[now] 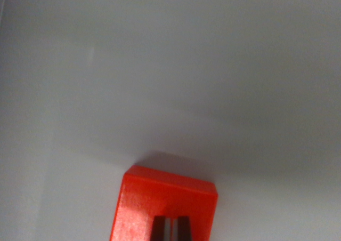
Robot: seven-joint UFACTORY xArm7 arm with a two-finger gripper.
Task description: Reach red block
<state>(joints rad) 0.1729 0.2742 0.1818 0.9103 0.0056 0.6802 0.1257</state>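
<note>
Wrist view: red block (162, 206) at bottom centre, cut off by lower edge, resting on plain grey surface (170, 65). Two dark prongs of the hand (170, 229) low against the block's near face, a narrow pale gap between them; whether spread, closed or gripping, cannot tell. Block's far edge tilted slightly, dropping toward the wrist view's right. Long axis unreadable, block cropped. Camera close above block, likely reach nearly complete.

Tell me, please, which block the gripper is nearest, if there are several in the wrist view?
Only one shows: the red block, at the bottom centre on the plain grey surface. Two dark fingertips sit at its lower edge, so nothing else competes.
</note>
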